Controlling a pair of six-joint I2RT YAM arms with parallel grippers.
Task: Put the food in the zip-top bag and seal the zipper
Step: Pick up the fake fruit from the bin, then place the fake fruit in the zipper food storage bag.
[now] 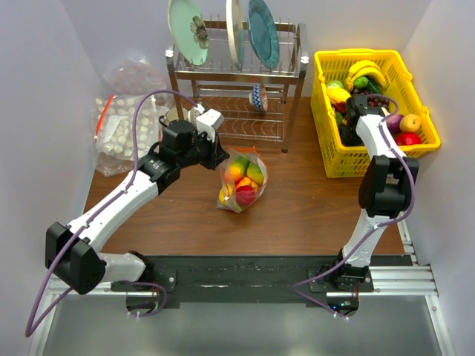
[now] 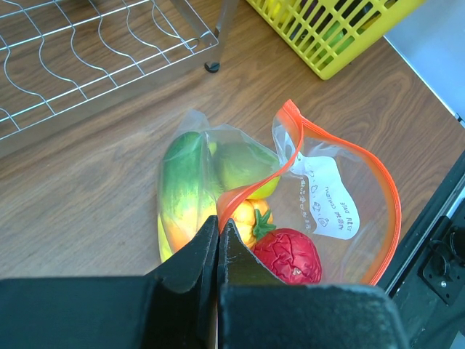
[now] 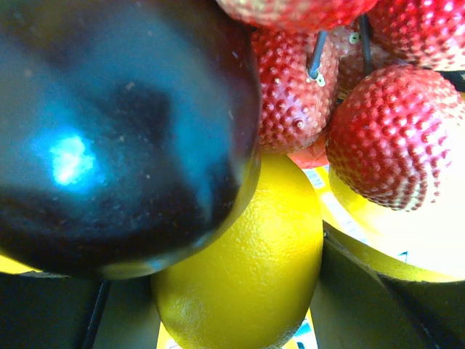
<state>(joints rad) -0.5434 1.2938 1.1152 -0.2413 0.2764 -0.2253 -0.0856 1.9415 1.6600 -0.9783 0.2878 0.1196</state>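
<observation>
The zip-top bag (image 1: 242, 182) lies mid-table with its mouth held up. In it are a green-yellow fruit (image 2: 185, 182), a small orange piece (image 2: 247, 218) and a red fruit (image 2: 290, 254). My left gripper (image 2: 218, 220) is shut on the red-orange zipper (image 2: 251, 190) at the near edge of the mouth, which gapes wide open. My right gripper (image 1: 349, 122) reaches down into the yellow basket (image 1: 427, 144). Its fingers press both sides of a yellow lemon (image 3: 247, 269). A dark glossy fruit (image 3: 109, 131) and red bumpy fruits (image 3: 378, 138) crowd around it.
A metal dish rack (image 1: 237, 96) with plates stands behind the bag, its lower shelf close to my left wrist. A larger clear bag of pale lumps (image 1: 122, 126) lies at the back left. The basket holds several more fruits, including bananas (image 1: 367, 73).
</observation>
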